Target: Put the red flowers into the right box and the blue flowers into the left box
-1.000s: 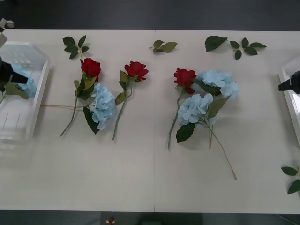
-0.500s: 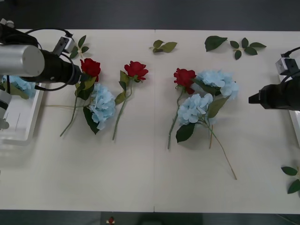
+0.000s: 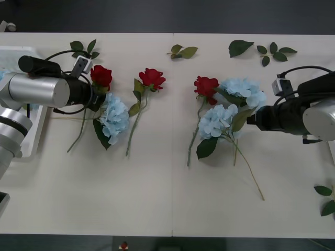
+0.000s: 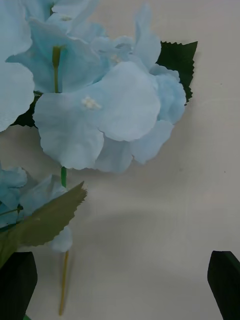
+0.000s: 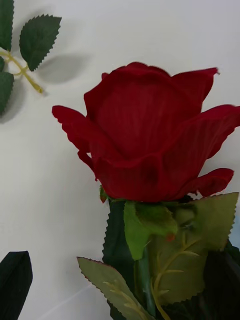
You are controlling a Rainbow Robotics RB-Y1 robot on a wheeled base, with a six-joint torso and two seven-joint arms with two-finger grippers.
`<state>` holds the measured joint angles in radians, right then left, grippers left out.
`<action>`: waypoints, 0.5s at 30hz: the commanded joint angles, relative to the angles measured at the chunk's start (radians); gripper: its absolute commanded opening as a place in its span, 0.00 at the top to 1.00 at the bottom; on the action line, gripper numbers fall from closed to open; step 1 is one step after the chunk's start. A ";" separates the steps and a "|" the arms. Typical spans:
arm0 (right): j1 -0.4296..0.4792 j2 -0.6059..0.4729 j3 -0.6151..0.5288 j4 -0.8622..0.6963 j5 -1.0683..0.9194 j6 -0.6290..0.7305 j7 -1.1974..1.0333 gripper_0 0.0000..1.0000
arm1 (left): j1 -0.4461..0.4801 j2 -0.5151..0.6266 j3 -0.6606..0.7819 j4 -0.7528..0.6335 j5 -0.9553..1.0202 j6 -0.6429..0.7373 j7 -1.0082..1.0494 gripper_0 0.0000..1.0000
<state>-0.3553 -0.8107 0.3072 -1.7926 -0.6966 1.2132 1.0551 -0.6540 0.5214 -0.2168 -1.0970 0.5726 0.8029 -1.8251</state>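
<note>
Roses (image 3: pixel 101 75) and blue heads lie loose on the table (image 3: pixel 157 198) in front of me, in two groups. On my left side sit two roses, the second (image 3: pixel 152 78) a little toward the middle, with one blue head (image 3: pixel 114 116) between their stems. On my right side a third rose (image 3: pixel 206 86) touches a pair of blue heads, one farther from me (image 3: pixel 243 90) and one nearer (image 3: pixel 218 120), their stems trailing toward me.

My left claw (image 3: pixel 95 97) is down at the leftmost rose, just below its bloom, where the leaves start. In the left wrist view the bloom (image 5: pixel 145 150) stands right ahead, its stem and leaves running down between my black fingers (image 5: pixel 15 285), which sit wide apart at the corners, nothing gripped. A leaf sprig (image 5: pixel 20 45) lies on the table beside the bloom.

My right claw (image 3: pixel 251 121) is at the right edge of the blue pair, close to the nearer head's leaf. In the right wrist view the blue petals (image 4: pixel 95 100) hang just ahead, and my fingers (image 4: pixel 225 282) are spread wide, holding nothing.

White left box (image 3: pixel 31 141) sits at the table's left edge, partly behind my left arm. Loose leaf sprigs (image 3: pixel 183 51) lie along the far side.
</note>
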 commanded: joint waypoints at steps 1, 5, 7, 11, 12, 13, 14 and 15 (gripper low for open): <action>-0.070 0.035 0.010 0.048 0.022 -0.006 -0.078 0.00 | -0.022 0.017 0.016 0.002 -0.016 -0.019 0.030 0.00; -0.108 0.077 0.010 0.111 0.026 -0.017 -0.076 0.00 | -0.024 0.012 -0.003 0.045 -0.019 -0.067 0.033 0.00; -0.123 0.104 0.010 0.144 0.038 -0.026 -0.075 0.00 | -0.024 0.011 -0.032 0.078 -0.016 -0.111 0.038 0.00; -0.149 0.151 0.010 0.206 0.068 -0.040 -0.070 0.00 | -0.024 0.009 -0.079 0.129 -0.010 -0.192 0.049 0.26; -0.154 0.160 0.010 0.217 0.075 -0.041 -0.070 0.00 | -0.024 0.009 -0.084 0.131 -0.010 -0.199 0.052 0.31; -0.165 0.176 0.010 0.240 0.088 -0.046 -0.069 0.00 | -0.024 0.009 -0.085 0.131 -0.008 -0.199 0.055 0.42; -0.168 0.183 0.012 0.251 0.094 -0.047 -0.067 0.00 | -0.024 0.009 -0.085 0.131 -0.007 -0.199 0.055 0.47; -0.177 0.197 0.012 0.272 0.109 -0.050 -0.067 0.00 | -0.024 0.009 -0.085 0.129 -0.005 -0.200 0.055 0.82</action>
<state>-0.4976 -0.6353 0.3271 -1.5435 -0.6120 1.1803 1.0002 -0.6569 0.5237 -0.3040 -0.9746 0.5676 0.6007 -1.8243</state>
